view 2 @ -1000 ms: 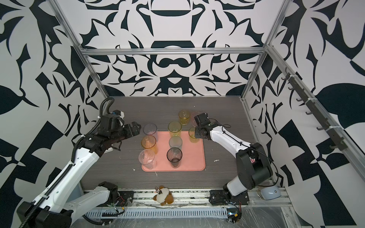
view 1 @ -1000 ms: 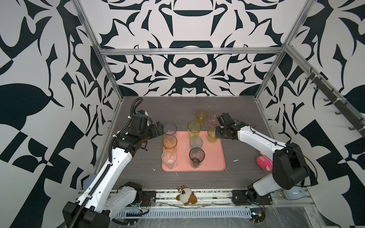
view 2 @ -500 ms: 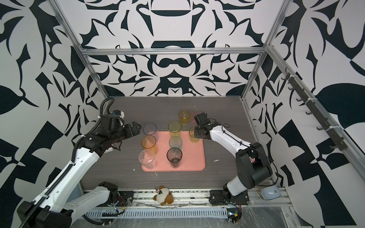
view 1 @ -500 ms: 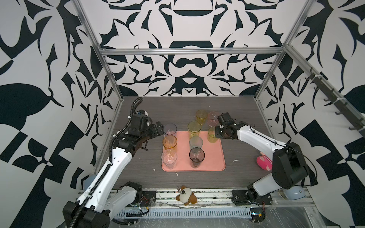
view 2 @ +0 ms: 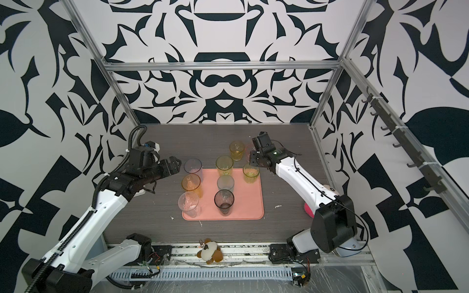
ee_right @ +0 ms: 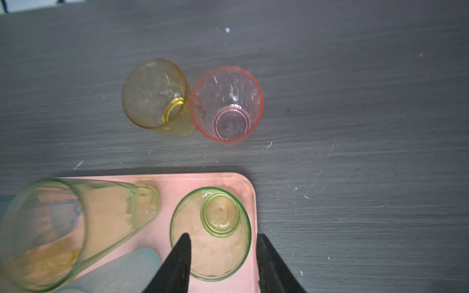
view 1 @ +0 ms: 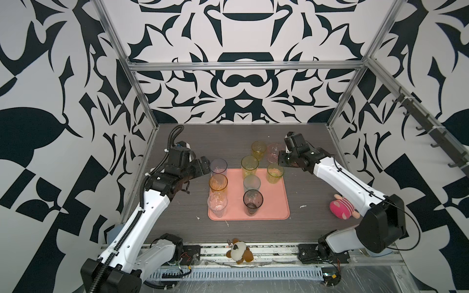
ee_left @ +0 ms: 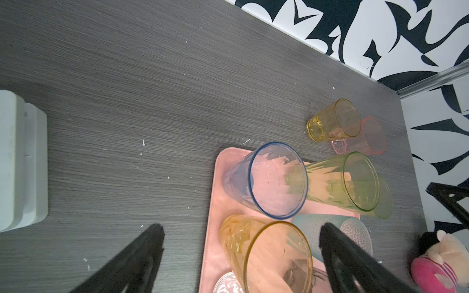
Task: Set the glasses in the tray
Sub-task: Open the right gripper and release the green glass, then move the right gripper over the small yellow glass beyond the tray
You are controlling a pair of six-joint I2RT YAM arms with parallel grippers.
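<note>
Here, short green glass (ee_right: 219, 215) on tray (ee_right: 177, 183) — base embossing unreadable

In a top view the pink glass (view 2: 247, 152) shows only a sliver behind the right gripper (view 2: 252, 162); the pink plush toy (view 2: 307, 209) is mostly behind the right arm (view 2: 299, 177); in the left wrist view the clear glass (ee_left: 227, 284) is cut off by the edge; likewise the white box (ee_left: 20, 175).

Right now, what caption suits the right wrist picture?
Part-open right gripper is up above a short green glass on the pink tray; yellow glass and pink glass wait on the table.
</note>
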